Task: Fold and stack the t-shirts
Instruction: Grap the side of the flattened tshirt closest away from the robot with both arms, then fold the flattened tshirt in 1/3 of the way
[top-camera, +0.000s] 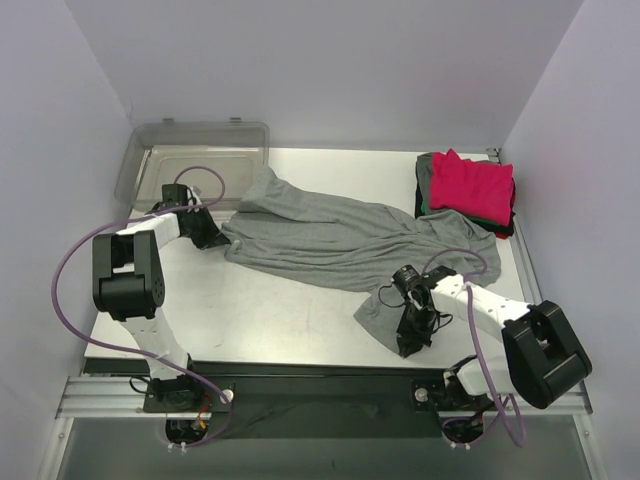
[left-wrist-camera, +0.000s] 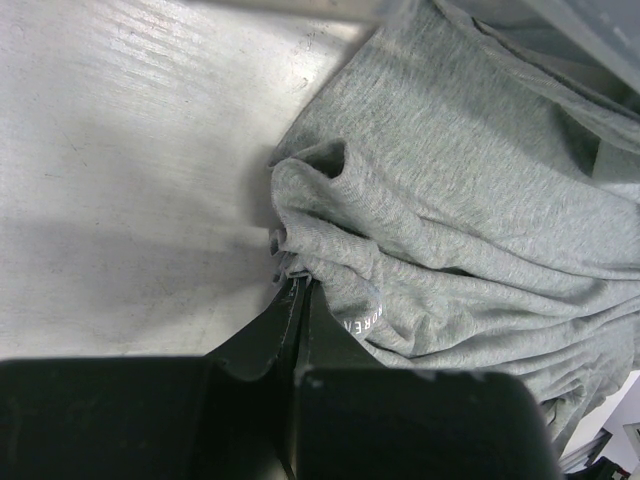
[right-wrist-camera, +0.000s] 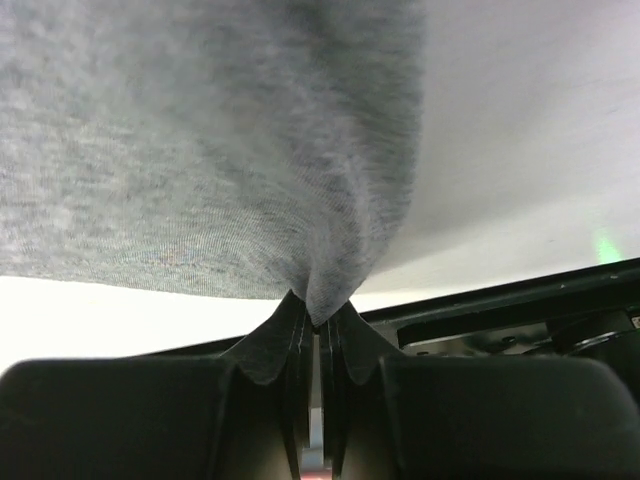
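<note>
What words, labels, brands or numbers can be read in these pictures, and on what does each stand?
"OREN", roughly: white letters, the start hidden in a fold, at the edge of the grey t-shirt, left wrist view.
No other text shows: none on the folded shirts, none on the clear bin.

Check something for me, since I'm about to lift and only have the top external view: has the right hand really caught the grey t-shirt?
Observer: Yes. The right wrist view shows the right hand shut on a pinched fold of the grey t-shirt.
Operator: And the left hand?
Observer: The left wrist view shows the left hand shut on a bunched edge, close to some printed lettering on the cloth.
</note>
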